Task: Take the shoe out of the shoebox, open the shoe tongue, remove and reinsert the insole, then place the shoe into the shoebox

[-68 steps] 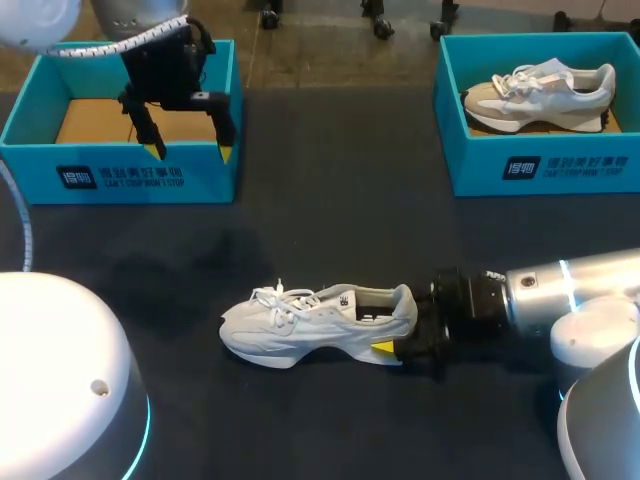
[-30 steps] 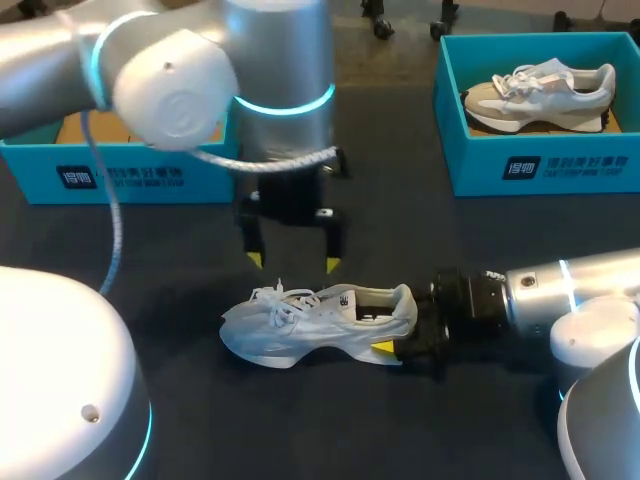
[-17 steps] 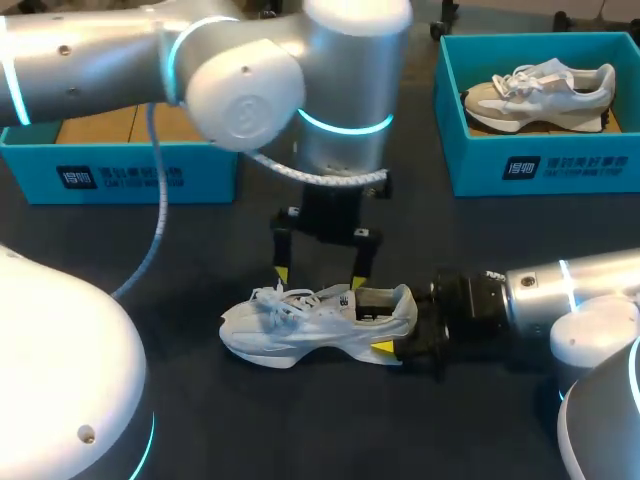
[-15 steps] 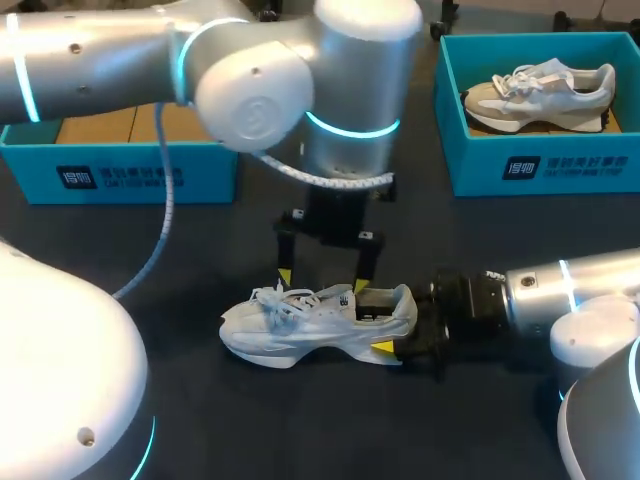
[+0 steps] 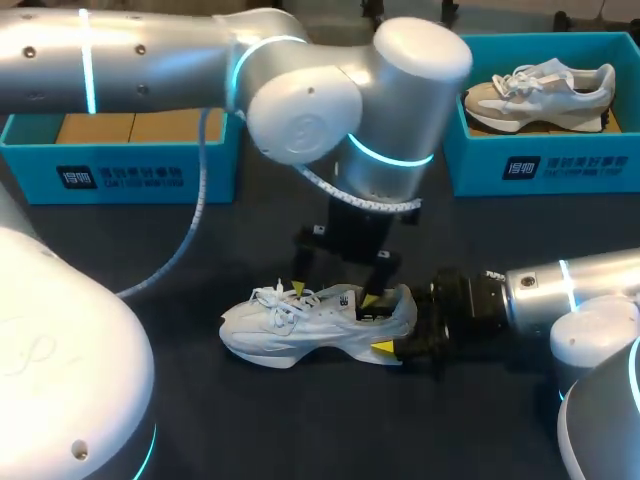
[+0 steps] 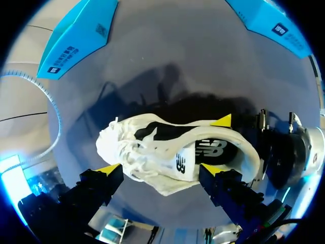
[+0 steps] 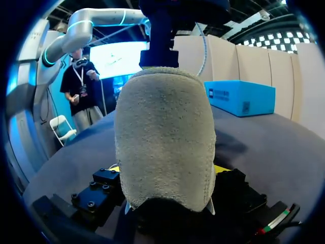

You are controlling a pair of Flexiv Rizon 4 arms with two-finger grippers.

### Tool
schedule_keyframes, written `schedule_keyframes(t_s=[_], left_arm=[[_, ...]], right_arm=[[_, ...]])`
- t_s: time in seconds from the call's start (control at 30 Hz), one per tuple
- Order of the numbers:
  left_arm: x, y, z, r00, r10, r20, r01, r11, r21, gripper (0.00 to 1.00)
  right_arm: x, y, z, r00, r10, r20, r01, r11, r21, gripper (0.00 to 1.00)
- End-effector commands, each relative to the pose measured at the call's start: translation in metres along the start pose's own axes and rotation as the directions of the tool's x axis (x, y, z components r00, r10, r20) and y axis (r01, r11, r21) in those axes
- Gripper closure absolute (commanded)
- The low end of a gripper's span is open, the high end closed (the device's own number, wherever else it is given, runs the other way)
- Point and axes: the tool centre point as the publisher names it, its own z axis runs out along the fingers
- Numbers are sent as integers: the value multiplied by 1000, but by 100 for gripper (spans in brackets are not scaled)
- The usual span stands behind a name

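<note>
Left hand (image 5: 334,294) released, astride laces (image 5: 275,300) of slim white shoe (image 5: 300,328); right hand (image 5: 402,328) clamps its rounded suede heel (image 7: 162,137).

The shoe (image 5: 300,325) is white with black inside. The left gripper (image 5: 333,294) just above it is black with yellow tips. Its arm (image 5: 300,90) is silver with a glowing blue ring. The shoebox (image 5: 130,175) beyond the gripper is blue.

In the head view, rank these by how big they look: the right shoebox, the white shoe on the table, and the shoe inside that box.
1. right shoebox, clearly largest.
2. white shoe.
3. boxed shoe; it sits farther from the camera, so the two shoes may truly match.
</note>
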Motion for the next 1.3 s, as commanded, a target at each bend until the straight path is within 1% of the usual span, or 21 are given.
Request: schedule_keyframes(t_s=[0.03, 0.23, 0.33, 0.4, 0.47, 0.57, 0.63, 0.67, 0.7, 0.77, 0.87, 1.07, 1.17, 1.3], left_arm=[[11, -4, 9, 997, -11, 79, 12, 1000, -19, 0], [4, -6, 22, 990, -17, 139, 20, 1000, -18, 0], [-1, -5, 24, 988, -20, 152, 24, 1000, -21, 0], [-3, -5, 25, 988, -24, 155, 28, 999, -25, 3], [-8, -5, 24, 988, -25, 154, 31, 999, -35, 9], [-13, -2, 21, 989, -22, 146, 28, 999, -41, 24], [-16, -1, 19, 990, -20, 137, 26, 999, -43, 31], [-18, 0, 17, 992, -16, 129, 22, 999, -42, 40], [-20, 1, 16, 993, -12, 120, 16, 999, -35, 44], [-24, 4, 13, 994, -4, 108, 7, 1000, -22, 50], [-27, 8, 9, 996, 0, 92, 1, 1000, -6, 56], [-28, 11, 5, 998, 6, 57, -7, 1000, 3, 61], [-27, 11, 4, 999, 9, 44, -9, 1000, 3, 72], [-28, 13, 3, 1000, 10, 18, -10, 1000, 12, 89]], right_arm=[[-2, -2, 2, 1000, 0, 0, 0, 1000, 2, 100], [-2, -2, 2, 1000, 0, 0, 0, 1000, 2, 100], [-2, -2, 2, 1000, 0, 0, 0, 1000, 2, 100], [-2, -2, 2, 1000, 0, 0, 0, 1000, 2, 100], [-2, -2, 2, 1000, 0, 0, 0, 1000, 2, 100], [-2, -2, 2, 1000, 0, 0, 0, 1000, 2, 100], [-2, -2, 2, 1000, 0, 0, 0, 1000, 2, 100], [-2, -2, 2, 1000, 0, 0, 0, 1000, 2, 100], [-2, -2, 2, 1000, 0, 0, 0, 1000, 2, 100], [-2, -2, 2, 1000, 0, 0, 0, 1000, 2, 100], [-2, -2, 2, 1000, 0, 0, 0, 1000, 2, 100], [-2, -2, 2, 1000, 0, 0, 0, 1000, 2, 100], [-2, -2, 2, 1000, 0, 0, 0, 1000, 2, 100], [-2, -2, 2, 1000, 0, 0, 0, 1000, 2, 100]])
